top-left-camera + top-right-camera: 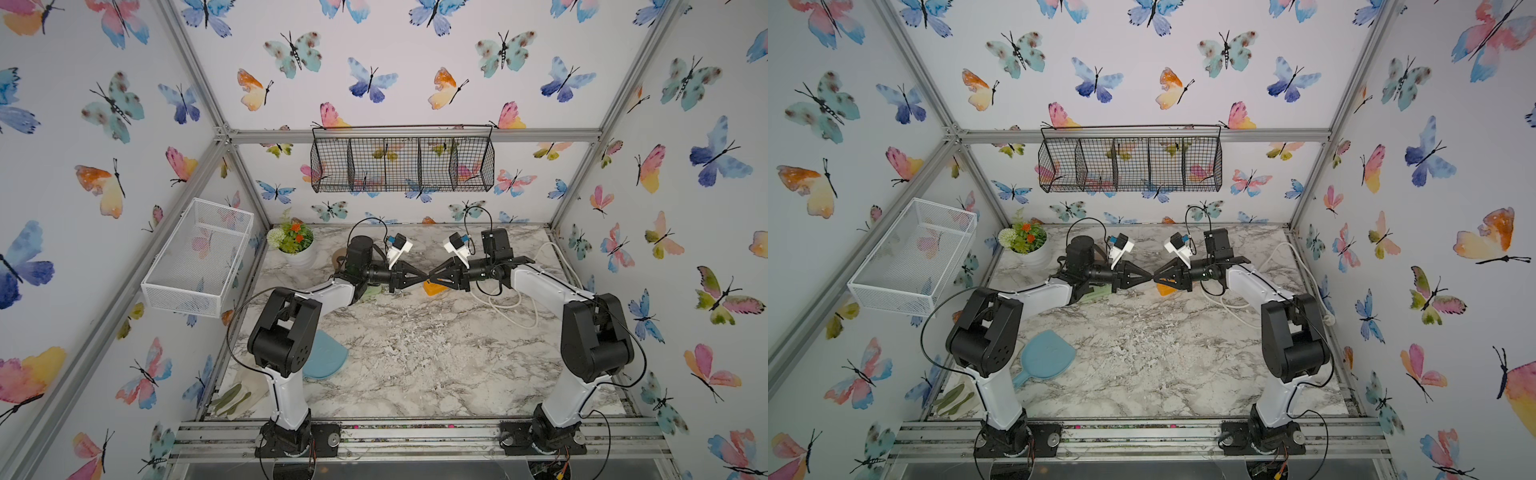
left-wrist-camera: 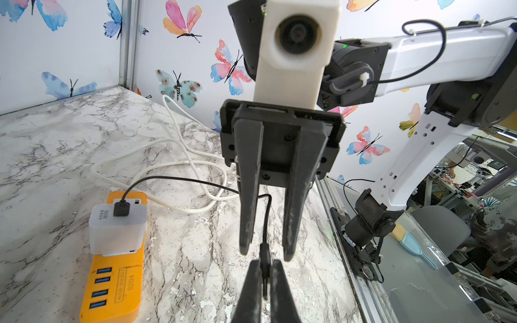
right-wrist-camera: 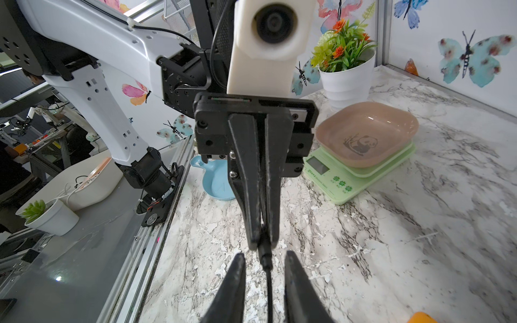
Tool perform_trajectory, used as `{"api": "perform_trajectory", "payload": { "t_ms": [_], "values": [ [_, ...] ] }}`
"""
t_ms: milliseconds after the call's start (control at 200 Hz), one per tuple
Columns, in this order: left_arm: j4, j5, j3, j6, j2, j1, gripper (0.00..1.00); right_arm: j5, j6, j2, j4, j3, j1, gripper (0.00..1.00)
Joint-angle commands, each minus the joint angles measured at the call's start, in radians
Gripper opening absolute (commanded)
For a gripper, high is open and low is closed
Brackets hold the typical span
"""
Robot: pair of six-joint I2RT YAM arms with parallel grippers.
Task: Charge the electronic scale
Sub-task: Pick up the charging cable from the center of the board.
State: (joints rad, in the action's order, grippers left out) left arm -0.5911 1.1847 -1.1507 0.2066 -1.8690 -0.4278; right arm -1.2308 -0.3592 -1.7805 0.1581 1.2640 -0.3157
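**Grippers met tip to tip; scale lay to their left**

Over the middle of the table, the left gripper [image 2: 264, 267] was clenched on the plug end of a black cable [image 2: 181, 180]. The right gripper [image 3: 265, 255] faced it, its jaws parted and released, with the cable running loose between them. The scale [image 3: 335, 179] sat on the table left of both grippers. It lay under the left arm, near a flower pot [image 3: 347, 84], and touched neither gripper.

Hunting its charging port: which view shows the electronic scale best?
Right wrist view: the electronic scale shows nearly whole. In both top views the left arm hides nearly all; left wrist view lacks it.
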Motion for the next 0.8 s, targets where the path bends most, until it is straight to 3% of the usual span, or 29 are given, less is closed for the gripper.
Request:
{"api": "perform_trajectory", "payload": {
  "t_ms": [0, 631, 796],
  "values": [
    [-0.039, 0.022, -0.001, 0.016, 0.024, -0.009, 0.07, -0.026, 0.02, 0.001, -0.024, -0.011, -0.002, 0.27],
    [-0.039, 0.026, -0.027, 0.027, 0.014, -0.018, 0.07, -0.042, 0.042, -0.009, -0.054, -0.014, -0.002, 0.21],
    [-0.041, 0.029, -0.032, 0.032, 0.013, -0.02, 0.07, -0.039, 0.039, -0.011, -0.054, -0.02, -0.002, 0.15]
  ]
}}
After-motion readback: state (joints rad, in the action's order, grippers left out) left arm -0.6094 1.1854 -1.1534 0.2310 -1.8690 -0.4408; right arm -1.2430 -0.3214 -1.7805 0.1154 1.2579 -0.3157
